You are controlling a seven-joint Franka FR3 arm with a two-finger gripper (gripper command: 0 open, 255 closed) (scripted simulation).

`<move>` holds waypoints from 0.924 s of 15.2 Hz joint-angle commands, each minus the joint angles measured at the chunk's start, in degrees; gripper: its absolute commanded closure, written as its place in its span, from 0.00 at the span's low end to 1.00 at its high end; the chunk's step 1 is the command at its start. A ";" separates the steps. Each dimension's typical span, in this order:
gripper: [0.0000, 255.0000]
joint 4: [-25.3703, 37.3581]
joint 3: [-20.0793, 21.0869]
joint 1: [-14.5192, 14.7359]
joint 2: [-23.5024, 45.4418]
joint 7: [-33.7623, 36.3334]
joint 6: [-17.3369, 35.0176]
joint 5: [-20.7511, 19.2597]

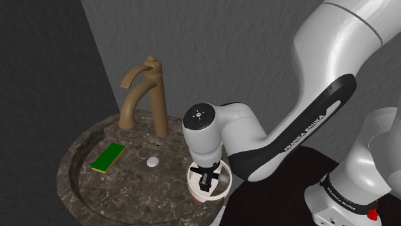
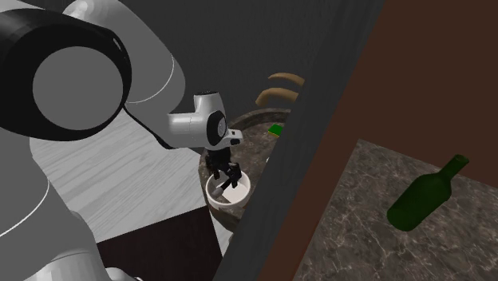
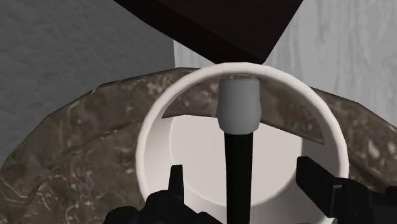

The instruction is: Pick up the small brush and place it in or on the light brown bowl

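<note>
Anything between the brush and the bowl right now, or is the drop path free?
Nothing visible stands in the way. The brush is already over the white bowl's opening, with its pale head at the far rim. Its black handle runs between the open fingers of the gripper without touching them.

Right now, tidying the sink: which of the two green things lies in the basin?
The flat green sponge, in the basin near the faucet; the green bottle is on a separate stone counter.
</note>
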 commanded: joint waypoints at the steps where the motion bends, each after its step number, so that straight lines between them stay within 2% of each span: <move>1: 0.00 0.00 0.00 0.00 0.00 0.00 0.00 0.00; 2: 0.00 0.00 0.00 0.00 0.00 0.00 0.00 0.00; 6: 0.00 1.98 1.95 0.23 -5.94 -4.23 -6.75 6.27; 14: 0.00 1.98 1.90 0.28 -5.93 -4.23 -6.74 6.26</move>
